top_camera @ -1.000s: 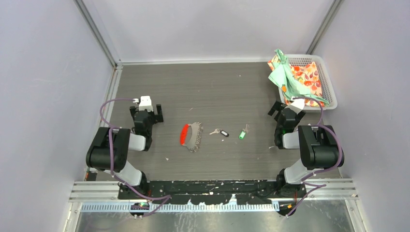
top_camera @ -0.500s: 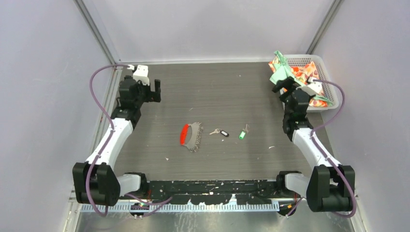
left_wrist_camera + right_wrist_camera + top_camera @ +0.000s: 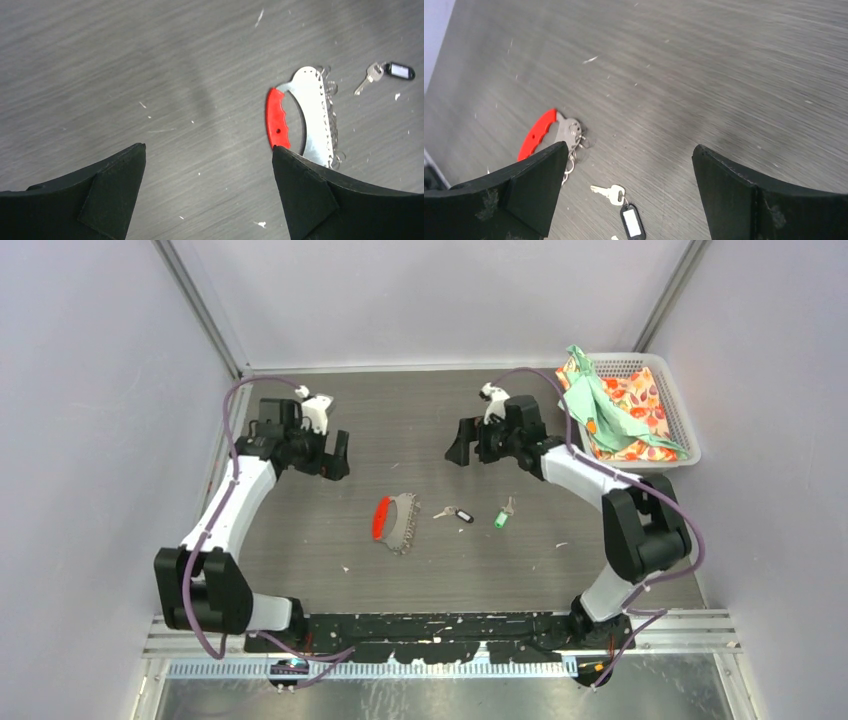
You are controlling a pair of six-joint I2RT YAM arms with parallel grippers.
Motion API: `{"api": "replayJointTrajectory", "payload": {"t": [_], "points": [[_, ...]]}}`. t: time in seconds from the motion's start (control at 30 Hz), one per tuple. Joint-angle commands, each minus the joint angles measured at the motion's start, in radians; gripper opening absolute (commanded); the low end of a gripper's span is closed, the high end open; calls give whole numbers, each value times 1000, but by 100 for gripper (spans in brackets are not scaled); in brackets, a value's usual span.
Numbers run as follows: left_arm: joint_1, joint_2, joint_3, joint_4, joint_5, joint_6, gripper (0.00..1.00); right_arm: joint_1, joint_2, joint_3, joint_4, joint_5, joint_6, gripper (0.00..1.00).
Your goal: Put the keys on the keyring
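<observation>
Left gripper point(image 3: 337, 456) and right gripper point(image 3: 458, 451), both spread wide and empty, have swung inward.
Keyring point(image 3: 396, 521), grey plate with red handle, lies centrally on the table point(image 3: 300, 540); black-tagged key point(image 3: 455, 513) and green-tagged key point(image 3: 503, 513) lie loose to its right.

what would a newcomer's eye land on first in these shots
The keyring with its red handle draws the eye first, mid-table, with the black-tagged key and green-tagged key lying loose to its right. The left gripper and right gripper hover open beyond them, and a bright floral cloth fills the basket at the far right corner.
</observation>
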Motion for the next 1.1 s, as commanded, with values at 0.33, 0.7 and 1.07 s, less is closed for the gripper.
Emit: {"api": "replayJointTrajectory", "payload": {"t": [0.33, 0.7, 1.07], "points": [[12, 115, 84, -159, 86, 26, 98, 169, 317, 306, -289, -225, -370, 83], [15, 130, 86, -182, 70, 35, 96, 235, 428, 374, -200, -164, -389, 77], [15, 129, 100, -209, 67, 43, 94, 277, 505, 411, -167, -141, -399, 67]]}}
